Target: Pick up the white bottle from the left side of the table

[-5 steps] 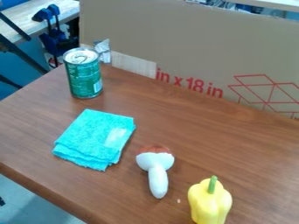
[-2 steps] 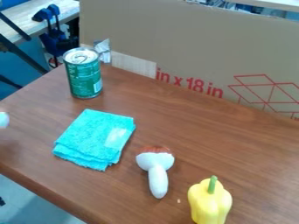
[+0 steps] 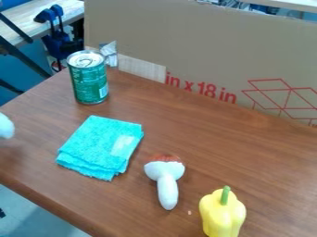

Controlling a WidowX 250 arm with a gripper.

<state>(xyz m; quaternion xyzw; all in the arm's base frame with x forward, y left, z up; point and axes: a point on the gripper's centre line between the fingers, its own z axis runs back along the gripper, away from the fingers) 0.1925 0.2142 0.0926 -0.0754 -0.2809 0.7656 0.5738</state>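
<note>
**Pale shape at the left edge, beside a folded cloth**

A pale rounded thing [image 3: 5,127] juts in at the left edge of the frame, near the turquoise cloth [image 3: 96,148] but apart from it; what it belongs to, and what supports it, cannot be told. Nor can one tell how far open the claw is, or whether it has hold of anything.

The cloth lies folded left of centre, its stacked layers making a low, compact pad that probably keeps its place. Above it, toward the upper left, a green can [image 3: 89,79] stands upright on its base, likely its steadiest pose. Near the lower centre a white, mushroom-shaped thing [image 3: 167,185] lies with its reddish cap end upward in the frame, its stem perhaps checking any roll. At lower right, a yellow pepper [image 3: 221,216] sits stem up on the brown table [image 3: 217,143]. Cardboard [image 3: 210,46] rises behind, presumably as a screen.
</note>
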